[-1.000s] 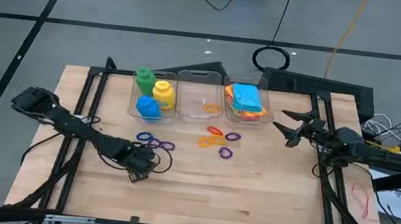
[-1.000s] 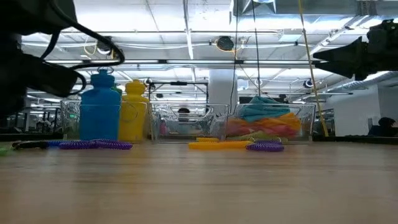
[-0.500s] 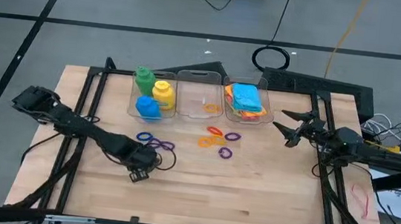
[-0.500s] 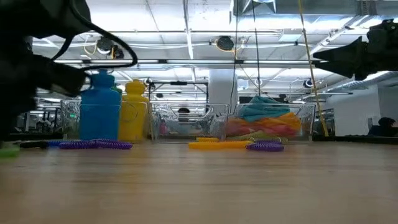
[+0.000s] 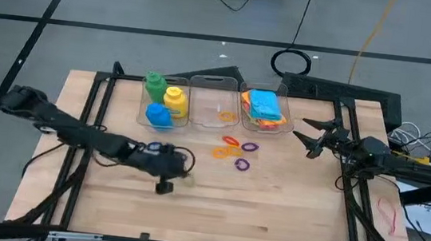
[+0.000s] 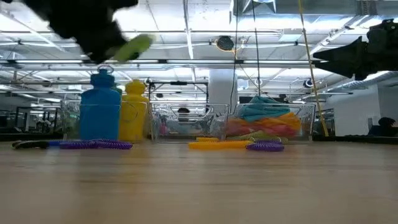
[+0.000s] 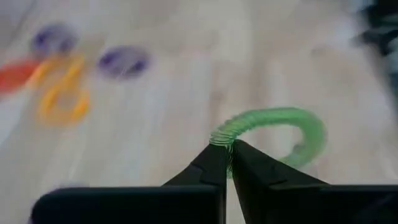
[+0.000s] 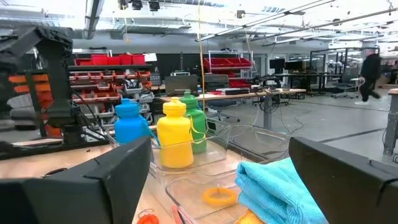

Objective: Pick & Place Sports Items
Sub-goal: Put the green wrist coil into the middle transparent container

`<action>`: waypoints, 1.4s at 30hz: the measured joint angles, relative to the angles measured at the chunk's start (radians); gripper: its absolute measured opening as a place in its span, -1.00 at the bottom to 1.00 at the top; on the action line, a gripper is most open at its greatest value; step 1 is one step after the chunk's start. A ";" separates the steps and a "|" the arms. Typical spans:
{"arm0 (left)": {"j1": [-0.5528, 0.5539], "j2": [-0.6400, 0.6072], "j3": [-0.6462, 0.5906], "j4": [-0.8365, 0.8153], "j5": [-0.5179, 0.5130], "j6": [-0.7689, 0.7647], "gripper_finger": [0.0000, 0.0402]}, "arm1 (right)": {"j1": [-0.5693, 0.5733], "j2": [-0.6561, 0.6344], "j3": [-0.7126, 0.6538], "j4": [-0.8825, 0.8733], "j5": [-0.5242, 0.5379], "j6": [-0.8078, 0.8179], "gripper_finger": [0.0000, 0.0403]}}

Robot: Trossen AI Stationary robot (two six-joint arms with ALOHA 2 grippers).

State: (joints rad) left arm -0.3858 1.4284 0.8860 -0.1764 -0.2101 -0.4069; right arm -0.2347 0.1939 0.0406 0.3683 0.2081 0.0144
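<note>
Since a second ago the left gripper has risen off the table, clenched on a green ring, which suggests carrying toward the bins, while the right gripper waits, spread.

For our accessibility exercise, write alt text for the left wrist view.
The left gripper pinches a green ring between its shut dark fingers, lifted above the wooden table. Blurred purple rings and a yellow ring lie beyond.
</note>
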 joint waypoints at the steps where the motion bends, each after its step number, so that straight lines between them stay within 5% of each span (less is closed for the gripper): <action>1: 0.002 -0.001 0.000 0.055 0.015 0.055 -0.98 | 0.000 0.000 0.000 0.000 0.000 0.000 0.44; 7: 0.012 -0.005 0.000 0.317 0.189 0.308 -0.98 | 0.000 0.000 0.000 0.000 0.000 0.000 0.44; 19: 0.021 -0.006 0.000 0.558 0.362 0.429 -0.98 | 0.000 0.000 0.000 0.000 0.000 0.000 0.44; 32: 0.071 -0.007 0.002 0.571 0.366 0.492 -0.98 | 0.000 0.000 -0.001 0.000 0.000 0.000 0.44; 42: 0.237 -0.007 0.002 0.582 0.341 0.478 -0.98 | 0.000 0.000 0.000 0.000 0.000 0.000 0.44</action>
State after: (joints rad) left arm -0.1490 1.4212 0.8875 0.4052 0.1306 0.0709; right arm -0.2345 0.1940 0.0401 0.3683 0.2081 0.0147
